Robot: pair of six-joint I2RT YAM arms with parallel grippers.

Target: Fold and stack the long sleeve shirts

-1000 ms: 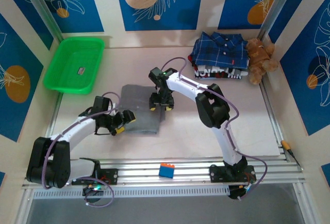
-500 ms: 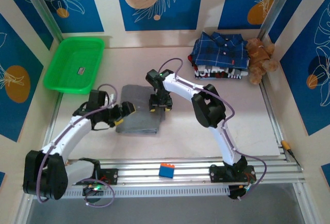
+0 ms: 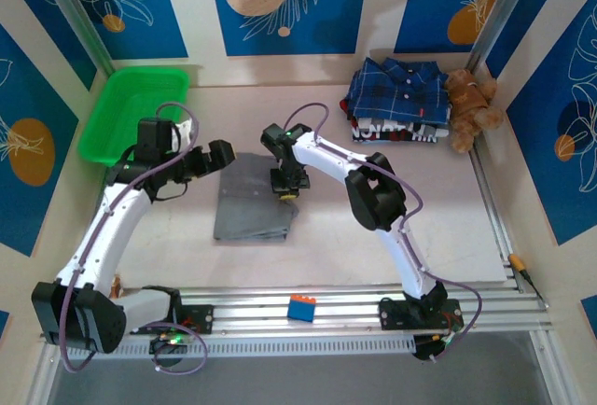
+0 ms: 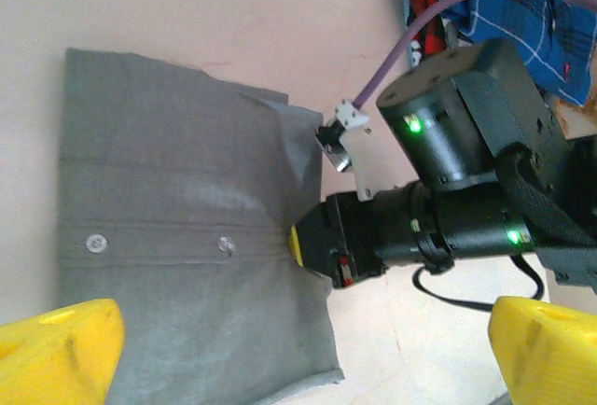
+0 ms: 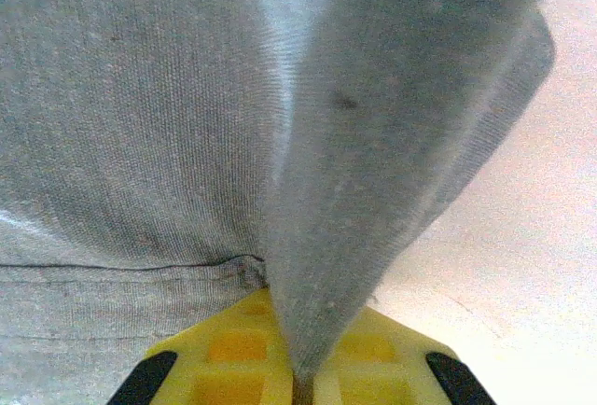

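A grey long sleeve shirt (image 3: 244, 207) lies folded in a rectangle at the table's middle, its buttons up in the left wrist view (image 4: 187, 228). My right gripper (image 3: 286, 186) is shut on that shirt's right edge, and a ridge of grey cloth (image 5: 373, 144) runs pinched between its yellow fingers (image 5: 224, 354). My left gripper (image 3: 216, 157) hovers open above the shirt's far left corner, holding nothing; its yellow fingertips (image 4: 56, 349) stand far apart. The navy plaid shirt (image 3: 396, 88) rests folded on a pile at the back right.
A green tray (image 3: 112, 139) sits at the back left. A brown teddy bear (image 3: 471, 106) leans beside the clothes pile. A blue brick (image 3: 300, 308) lies on the front rail. The right arm's black and white body (image 4: 457, 200) stretches over the bare table right of the grey shirt.
My left arm has lifted off the grey shirt and drawn back to the far left, its jaws widening. My right gripper has closed on the shirt's right edge.
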